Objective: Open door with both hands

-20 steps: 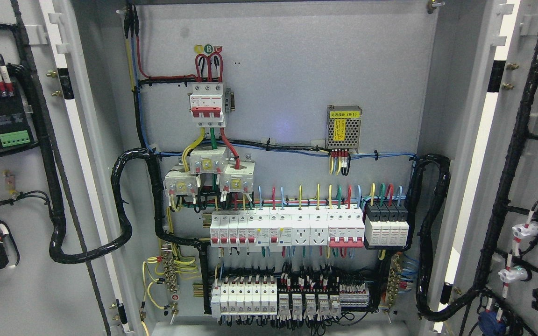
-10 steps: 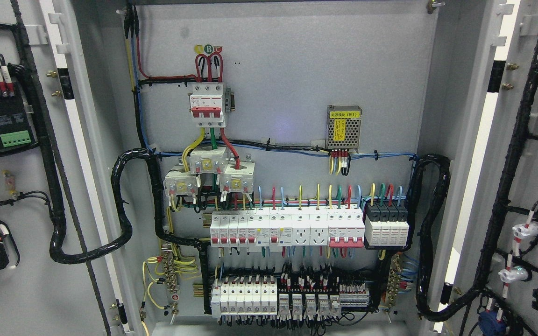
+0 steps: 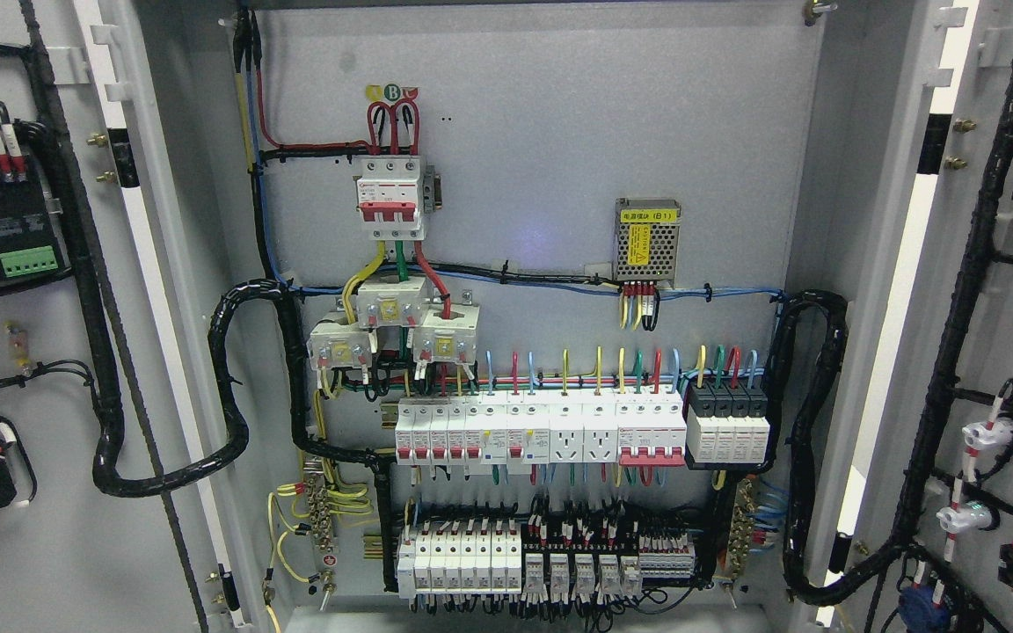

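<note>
Left door (image 3: 23,352) & right door (image 3: 999,308) swung wide open; no hands in view, state unknown.

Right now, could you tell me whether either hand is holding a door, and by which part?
Nothing is seen held: neither hand is in view, and the left door and right door stand open.

Neither of the robot's arms is showing anywhere in the head view. No wrist, hand or finger is reaching in from the lower left, the lower right or the bottom edge.
</note>
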Available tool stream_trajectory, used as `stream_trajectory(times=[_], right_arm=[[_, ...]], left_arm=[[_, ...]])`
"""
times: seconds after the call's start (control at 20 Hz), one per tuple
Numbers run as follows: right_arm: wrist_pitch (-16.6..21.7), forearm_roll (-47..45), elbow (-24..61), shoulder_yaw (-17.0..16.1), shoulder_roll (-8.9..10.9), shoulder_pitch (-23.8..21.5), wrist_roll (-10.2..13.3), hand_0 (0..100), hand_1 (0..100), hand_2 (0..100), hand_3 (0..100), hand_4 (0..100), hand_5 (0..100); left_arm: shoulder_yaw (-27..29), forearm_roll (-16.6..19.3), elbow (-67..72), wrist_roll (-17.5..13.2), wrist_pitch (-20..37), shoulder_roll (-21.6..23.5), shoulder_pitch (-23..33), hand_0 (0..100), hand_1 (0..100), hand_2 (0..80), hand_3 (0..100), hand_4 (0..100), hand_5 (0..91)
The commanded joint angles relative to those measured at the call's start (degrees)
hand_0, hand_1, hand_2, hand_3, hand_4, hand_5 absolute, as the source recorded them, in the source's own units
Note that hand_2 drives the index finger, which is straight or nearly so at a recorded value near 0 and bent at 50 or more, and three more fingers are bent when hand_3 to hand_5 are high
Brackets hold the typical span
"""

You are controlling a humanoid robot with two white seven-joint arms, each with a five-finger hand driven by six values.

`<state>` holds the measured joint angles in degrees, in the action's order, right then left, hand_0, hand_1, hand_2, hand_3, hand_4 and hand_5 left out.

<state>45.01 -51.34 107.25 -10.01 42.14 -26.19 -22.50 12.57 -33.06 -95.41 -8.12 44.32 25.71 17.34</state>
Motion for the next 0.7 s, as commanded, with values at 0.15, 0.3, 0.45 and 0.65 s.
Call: stream_trajectory(times=[0.15,0.3,0.45,0.65], right_arm=[[18.5,0.1,1.4,0.4,1.10,0.4,-0.2,0,0,0,0,0,0],[18.5,0.3,1.7,2.3,1.10,0.7,-0.4,0,0,0,0,0,0],[18.5,2.8,1.7,5.9,0.93,1.0,-0.5,0,0,0,0,0,0],[18.1,8.5,1.1,13.6,-0.82,1.1,-0.3,0,0,0,0,0,0]], left_arm=[[-12.5,7.3,-6.0,0.0,11.9,-2.2,2.9,0,0,0.0,0,3,0.0],[-14.1,9.8,-6.0,0.0,11.9,-3.6,3.6,0,0,0.0,0,3,0.0],[-16.1,13.4,-5.7,0.0,11.9,-4.6,4.1,0,0,0.0,0,3,0.0],[-17.8,16.4,-5.2,0.0,11.9,-6.3,6.4,0,0,0.0,0,3,0.0]])
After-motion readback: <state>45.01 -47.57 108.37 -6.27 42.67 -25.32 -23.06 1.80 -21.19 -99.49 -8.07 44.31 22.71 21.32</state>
